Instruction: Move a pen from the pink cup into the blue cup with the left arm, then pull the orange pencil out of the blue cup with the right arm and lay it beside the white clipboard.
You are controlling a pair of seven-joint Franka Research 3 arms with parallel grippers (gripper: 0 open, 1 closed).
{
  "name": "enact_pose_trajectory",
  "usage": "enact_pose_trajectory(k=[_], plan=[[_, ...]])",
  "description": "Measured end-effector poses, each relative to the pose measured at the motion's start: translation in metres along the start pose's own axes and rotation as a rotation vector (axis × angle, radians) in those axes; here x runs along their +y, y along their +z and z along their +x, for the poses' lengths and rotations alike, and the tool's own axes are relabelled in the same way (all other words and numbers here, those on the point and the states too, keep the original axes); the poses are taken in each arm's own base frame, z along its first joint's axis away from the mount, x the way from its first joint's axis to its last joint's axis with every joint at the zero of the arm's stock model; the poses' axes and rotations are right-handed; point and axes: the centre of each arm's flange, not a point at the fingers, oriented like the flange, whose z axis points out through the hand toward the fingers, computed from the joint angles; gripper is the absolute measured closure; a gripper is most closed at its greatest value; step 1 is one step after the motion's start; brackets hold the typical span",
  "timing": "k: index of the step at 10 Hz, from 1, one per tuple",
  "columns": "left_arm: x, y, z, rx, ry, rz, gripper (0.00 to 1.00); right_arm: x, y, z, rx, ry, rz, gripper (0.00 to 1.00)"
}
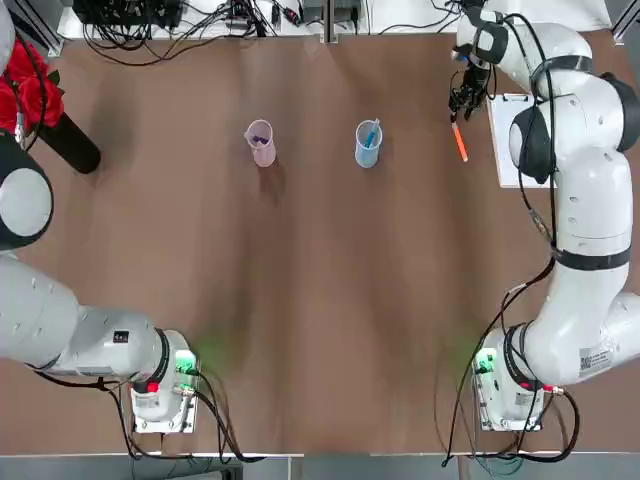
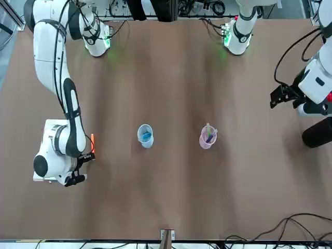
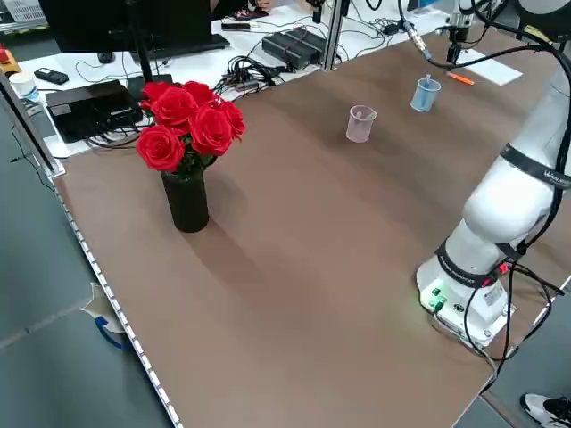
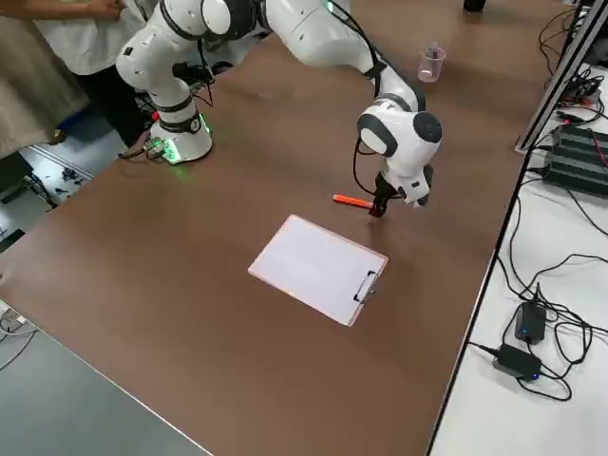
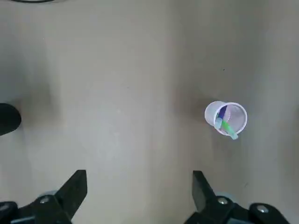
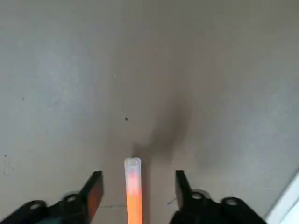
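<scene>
Far L: dark vase (image 3: 186, 203) w/ red roses (image 3: 192, 125), off to the side of the cups, prob just clutter to steer round. L tool (image 5: 139, 176) is above the desk (image 1: 300, 300) on the L side, jaws wide apart, nothing in it. Looks backed off so R arm has room; its part is prob done.

Next, pink cup (image 1: 262, 150): upright, holds a green stick (image 5: 229, 129) + dark-blue one (image 5: 222, 113). No light-blue pen seen in there.

Then blue cup (image 1: 366, 154): upright, light-blue pen (image 1: 373, 131) in it, leaning on the wall w/ its end up past the rim. Cup wall keeps it propped, so OK as is. No orange in the cup.

R tool (image 6: 138, 174) is low over one end of the orange pencil (image 4: 352, 200). Jaws apart, gap both sides of pencil, so no grip on it. Pencil lies flat on desk, just beside the white clipboard (image 4: 318, 269), not touching, which fits the ask. Reads as a release; IMO all that's left is lifting R tool straight up. Risk: a finger clips the pencil and rolls it if the lift goes sideways.
</scene>
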Motion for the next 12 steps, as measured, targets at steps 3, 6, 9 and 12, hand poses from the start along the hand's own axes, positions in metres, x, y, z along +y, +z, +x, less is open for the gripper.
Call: enact_pose_trajectory(k=[3,6,9,12], plan=[[0.000,0.000,0.000,0.001,0.001,0.000,0.01,0.023,-0.061,-0.001,0.099,0.020,-0.011,0.00],[0.000,-0.001,0.000,0.002,0.000,0.000,0.01,0.048,-0.172,-0.040,0.181,0.047,0.001,0.00],[-0.005,-0.001,0.001,0.004,-0.009,0.000,0.01,0.035,-0.291,-0.111,0.199,0.161,-0.031,0.00],[-0.018,-0.004,0.001,0.009,-0.033,0.002,0.01,-0.016,-0.366,-0.168,0.194,0.208,-0.098,0.00]])
